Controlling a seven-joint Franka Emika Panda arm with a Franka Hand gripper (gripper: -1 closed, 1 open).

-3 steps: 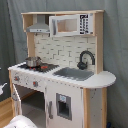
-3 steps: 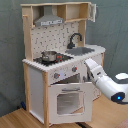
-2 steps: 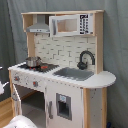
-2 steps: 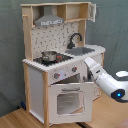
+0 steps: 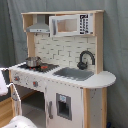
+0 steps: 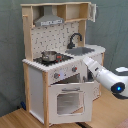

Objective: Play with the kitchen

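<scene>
The kitchen (image 5: 65, 75) (image 6: 60, 65) is a tall white and light-wood toy. It has a small pot (image 5: 33, 61) (image 6: 49, 55) on the stovetop, a grey sink (image 5: 75, 73) (image 6: 82, 50), a black faucet (image 5: 85, 59) (image 6: 75, 39) and a range hood (image 5: 39, 27) (image 6: 50, 21). The oven door (image 6: 67, 100) hangs slightly ajar under the knobs (image 6: 65, 74). In the second exterior view my white arm (image 6: 107, 80) reaches in from the right. My gripper (image 6: 85, 62) is by the right end of the knob panel. I cannot tell whether it touches the kitchen.
A grey curtain (image 5: 115, 45) (image 6: 10, 50) hangs behind the kitchen. A white microwave (image 5: 70, 24) sits on the upper shelf. The kitchen stands on a wooden floor (image 6: 15, 120). White parts of the arm (image 5: 4, 86) show at the first exterior view's left edge.
My arm has moved a little on the level in front of the kitchen. The oven door and the pot have not moved.
</scene>
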